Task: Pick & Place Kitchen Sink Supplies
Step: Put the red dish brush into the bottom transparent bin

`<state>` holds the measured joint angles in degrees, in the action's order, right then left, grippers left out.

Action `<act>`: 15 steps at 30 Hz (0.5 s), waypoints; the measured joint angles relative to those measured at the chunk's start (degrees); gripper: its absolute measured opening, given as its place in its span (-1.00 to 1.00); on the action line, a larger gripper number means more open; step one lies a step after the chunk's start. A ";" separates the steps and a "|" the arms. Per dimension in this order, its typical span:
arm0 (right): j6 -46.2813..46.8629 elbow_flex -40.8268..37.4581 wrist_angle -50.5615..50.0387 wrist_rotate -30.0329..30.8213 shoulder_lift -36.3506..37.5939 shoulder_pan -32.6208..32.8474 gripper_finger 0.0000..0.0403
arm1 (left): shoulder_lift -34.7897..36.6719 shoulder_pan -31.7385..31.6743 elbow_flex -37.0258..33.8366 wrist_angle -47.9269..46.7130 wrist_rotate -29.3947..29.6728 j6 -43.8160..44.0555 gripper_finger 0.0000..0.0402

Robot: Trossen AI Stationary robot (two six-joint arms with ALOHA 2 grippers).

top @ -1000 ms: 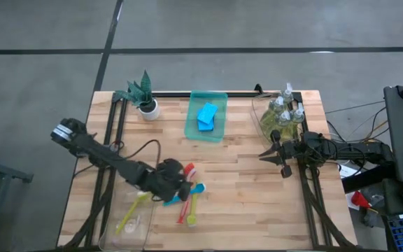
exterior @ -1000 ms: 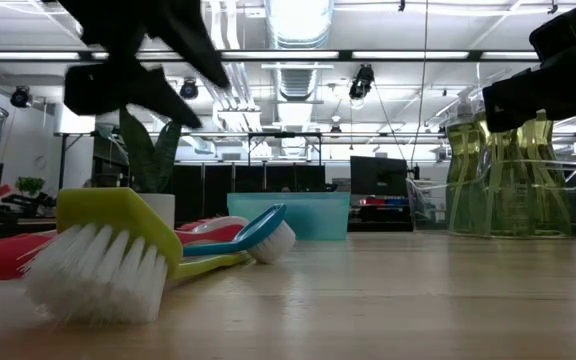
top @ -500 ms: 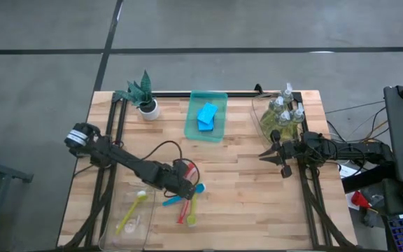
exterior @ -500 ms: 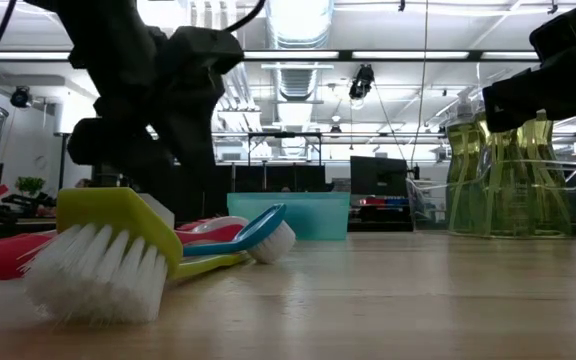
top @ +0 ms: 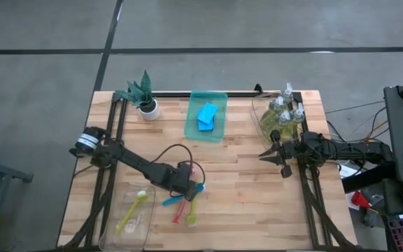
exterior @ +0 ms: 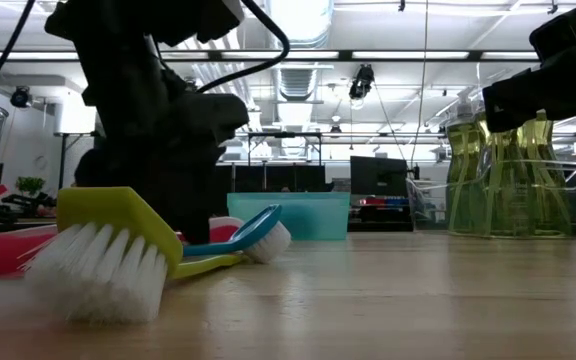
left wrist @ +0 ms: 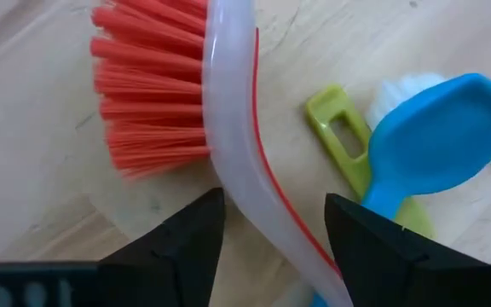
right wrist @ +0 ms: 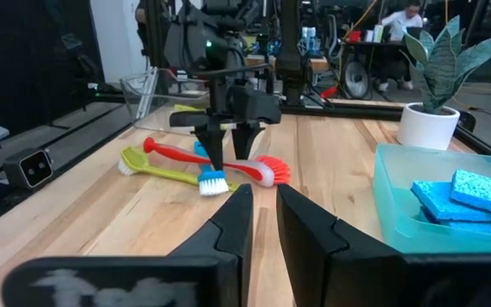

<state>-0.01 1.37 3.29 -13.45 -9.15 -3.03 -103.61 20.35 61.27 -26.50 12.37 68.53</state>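
Note:
Three brushes lie crossed on the wood near the table's front. They are a red brush (top: 180, 208) with red bristles (left wrist: 147, 94), a blue brush (top: 187, 194) and a green brush (top: 191, 215). My left gripper (top: 190, 176) points steeply down over them and is open. Its fingers stand on either side of the red brush's pale neck (left wrist: 241, 183), just behind the head. A yellow-green brush (top: 133, 212) lies in a clear tray (top: 121, 231). Blue sponges (top: 206, 114) lie in a green tray (top: 219, 133). My right gripper (top: 271, 154) waits shut at the right, level.
Soap bottles (top: 283, 114) stand in a clear tray at the far right. A potted plant (top: 144, 98) stands at the far left. Bare wood lies between the brushes and my right arm. A black rail (top: 240, 93) runs along the far edge.
My left gripper has come down onto the brush pile and moved a little toward the table's right edge. It has tipped to point more steeply down and now straddles the red brush's neck.

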 joint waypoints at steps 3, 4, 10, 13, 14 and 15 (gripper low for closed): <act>0.00 0.00 -0.02 0.00 0.00 0.00 -0.74 | -0.20 -0.51 0.00 -0.08 -0.11 -1.70 0.01; 0.00 0.00 -0.03 -0.02 0.00 0.00 -0.74 | -0.20 -0.72 0.00 -0.16 -0.26 -2.30 -0.03; 0.00 0.00 -0.02 -0.02 0.00 0.00 -0.74 | 0.26 -1.52 -0.02 -0.40 -0.69 -3.86 -0.39; 0.00 0.00 -0.04 -0.02 0.00 0.00 -0.74 | 0.68 -2.08 -0.06 -0.31 -0.86 -4.55 -0.59; 0.00 0.00 -0.02 -0.02 0.00 0.00 -0.74 | 0.81 -2.27 -0.08 0.15 -0.69 -4.92 -0.65; 0.00 0.00 -0.02 -0.02 0.00 0.00 -0.74 | 1.02 -2.42 -0.06 0.60 -0.65 -5.55 -0.71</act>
<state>-0.01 1.37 3.27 -13.47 -9.15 -3.03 -102.59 17.94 61.21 -25.89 11.73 62.97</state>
